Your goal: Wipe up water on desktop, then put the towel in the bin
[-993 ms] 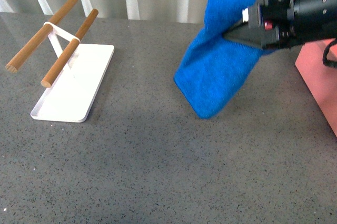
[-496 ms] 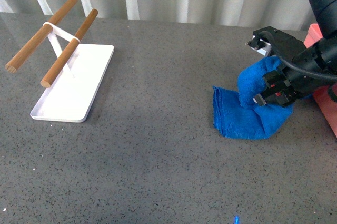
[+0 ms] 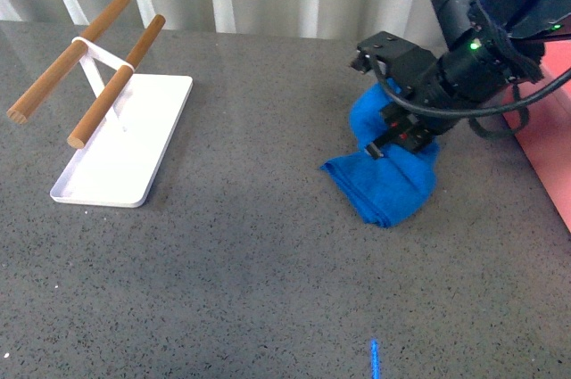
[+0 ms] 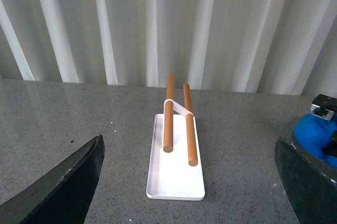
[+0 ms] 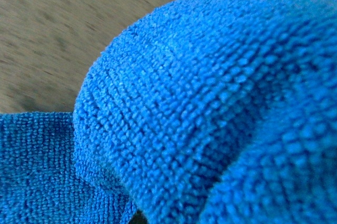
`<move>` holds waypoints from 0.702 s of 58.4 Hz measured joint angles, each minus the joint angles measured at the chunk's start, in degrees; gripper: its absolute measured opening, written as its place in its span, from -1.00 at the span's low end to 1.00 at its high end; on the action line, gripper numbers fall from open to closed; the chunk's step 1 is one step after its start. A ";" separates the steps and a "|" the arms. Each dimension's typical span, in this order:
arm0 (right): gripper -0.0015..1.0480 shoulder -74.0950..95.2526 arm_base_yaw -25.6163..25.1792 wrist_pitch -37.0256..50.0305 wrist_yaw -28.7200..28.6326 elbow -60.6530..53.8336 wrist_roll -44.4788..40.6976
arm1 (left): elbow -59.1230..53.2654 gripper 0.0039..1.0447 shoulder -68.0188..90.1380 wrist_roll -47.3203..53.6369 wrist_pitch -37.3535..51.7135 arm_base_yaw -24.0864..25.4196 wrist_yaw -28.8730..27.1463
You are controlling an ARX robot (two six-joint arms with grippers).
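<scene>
One towel (image 3: 385,185), blue, bunched: clamped between my right jaws, lower folds spread on the table (image 3: 268,290) beneath them. One bin (image 3: 553,156), pink: near those jaws. My left jaws: wide apart

Right arm (image 3: 473,62) blk, glossy, w/ blk cables (image 3: 489,0), green LED (image 3: 472,43), small red bits (image 3: 404,135).

Front camera overlooked the speckled dark grey stone-like desktop (image 3: 250,290); the left wrist camera, low, shared its flat white tray (image 3: 134,156); the right wrist camera nearly touched the fluffy blue towel (image 5: 174,103).
</scene>
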 joint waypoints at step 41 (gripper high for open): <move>-0.90 -11.37 -4.02 3.06 1.05 -18.80 -1.53 | 0.00 0.88 -0.02 0.02 0.00 0.00 0.00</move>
